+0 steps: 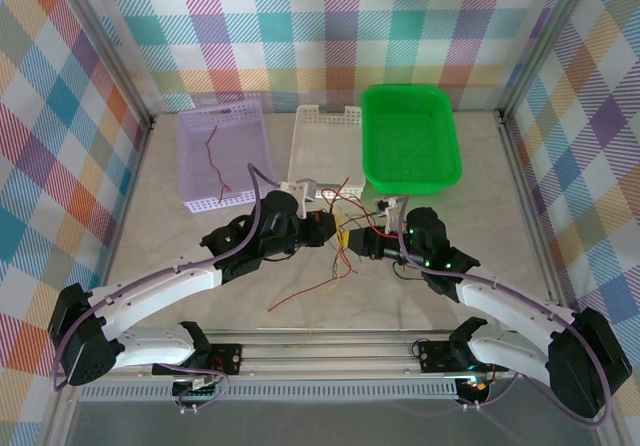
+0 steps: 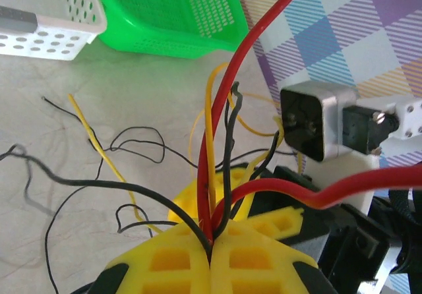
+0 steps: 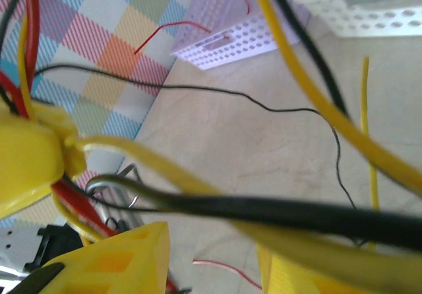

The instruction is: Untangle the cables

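1. The cables (image 1: 340,238): a bunch of thin red, yellow and black wires, hanging above the tabletop (image 1: 170,236) between the two arms, in front of the white basket (image 1: 320,144).
2. The left jaws: the yellow fingers (image 2: 165,264) are pressed together and clamped on the cables. Red, yellow and black strands rise from the seam between them and fan outward.
3. The right jaws: the yellow fingers (image 3: 125,254) stand apart. A black strand (image 3: 277,211) and a yellow strand cross the gap just past the tips; whether they touch the fingers cannot be told.
4. Trailing red strand (image 1: 305,293): lies on the tabletop below the bunch, on the side nearer the arm bases.
5. Separate red wire (image 1: 214,156): lies inside the lilac basket (image 1: 245,131), well apart from both sets of jaws.
6. Green basket (image 1: 410,136): just beside the white basket.
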